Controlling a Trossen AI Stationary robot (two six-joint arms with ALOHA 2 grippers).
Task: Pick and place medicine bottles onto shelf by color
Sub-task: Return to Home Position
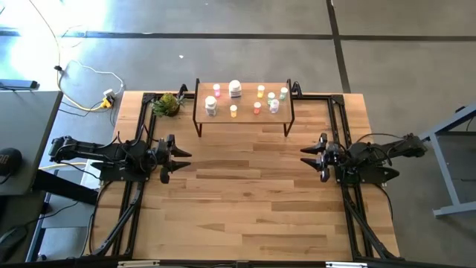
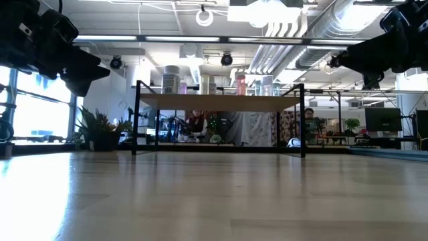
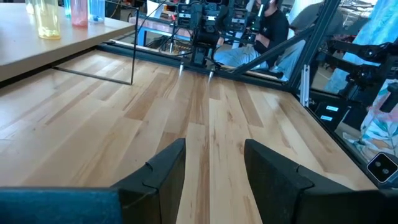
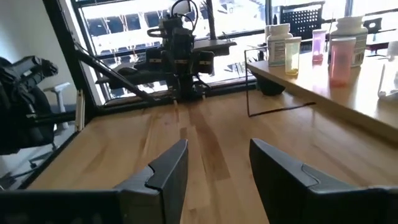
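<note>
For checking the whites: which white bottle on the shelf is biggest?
The white bottle at the shelf's far edge, near its middle; the white ones nearer the front are visibly smaller.

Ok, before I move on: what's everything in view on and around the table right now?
medicine bottles: roughly nine or ten; white, pink, yellow, orange, green; all on the shelf
shelf: one; light wood, black legs; table's far edge
plant: one; green-yellow; on the table beside the shelf's left end
table: one; light wood planks
cable: one; white, yellow plug; floor past the table's left corner
person: one; dark top; beyond the table
left end effector: open, empty; table's left side
right end effector: open, empty; table's right side
</note>
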